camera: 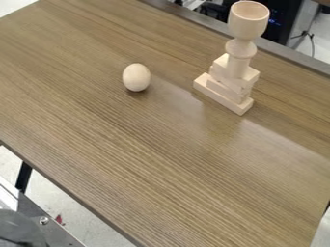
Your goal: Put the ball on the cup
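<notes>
Can't tell whether the claw's open or closed, how the arm is posing, or which side of the claw anything is sitting on, tbh. The pale, round wooden ball (136,77) is resting on the brown wood-grain table (148,159), well apart from the light wooden goblet-shaped cup (248,21), which is standing upright on stacked pale wooden blocks (222,91).

Fixed camera, above the wooden table (161,169), looking down at a steep slant across it. Tabletop set diagonally, long edges running upper left to lower right. Range near: table corners cropped, floor (64,198) visible past lower-left edge.
</notes>
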Robot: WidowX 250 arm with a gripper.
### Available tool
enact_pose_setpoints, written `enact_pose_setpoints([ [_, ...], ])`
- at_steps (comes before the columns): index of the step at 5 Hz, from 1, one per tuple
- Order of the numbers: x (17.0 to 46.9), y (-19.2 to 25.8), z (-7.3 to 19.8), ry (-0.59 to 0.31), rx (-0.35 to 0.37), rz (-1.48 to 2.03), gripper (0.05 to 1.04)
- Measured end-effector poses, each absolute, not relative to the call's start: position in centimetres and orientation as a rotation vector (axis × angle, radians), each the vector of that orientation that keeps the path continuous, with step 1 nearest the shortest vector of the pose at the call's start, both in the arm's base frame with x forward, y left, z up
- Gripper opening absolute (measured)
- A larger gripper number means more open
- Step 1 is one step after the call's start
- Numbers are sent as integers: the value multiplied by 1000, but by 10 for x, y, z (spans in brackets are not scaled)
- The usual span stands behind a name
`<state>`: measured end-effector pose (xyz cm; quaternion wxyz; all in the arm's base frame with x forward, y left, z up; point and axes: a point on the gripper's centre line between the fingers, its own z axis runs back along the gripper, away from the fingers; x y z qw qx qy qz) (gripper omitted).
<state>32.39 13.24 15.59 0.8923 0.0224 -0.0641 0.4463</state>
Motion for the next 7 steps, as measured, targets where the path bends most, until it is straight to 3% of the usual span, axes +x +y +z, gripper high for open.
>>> enact_pose_setpoints([
  [1,310,127,134,-127,-9,922,998],
  [2,308,116,111,-183,-150,888,998],
  [3,314,116,105,-243,-190,882,998],
  [5,317,108,80,-141,-128,814,998],
  [6,318,104,71,-25,-53,729,998],
  [7,318,95,68,9,-42,694,998],
])
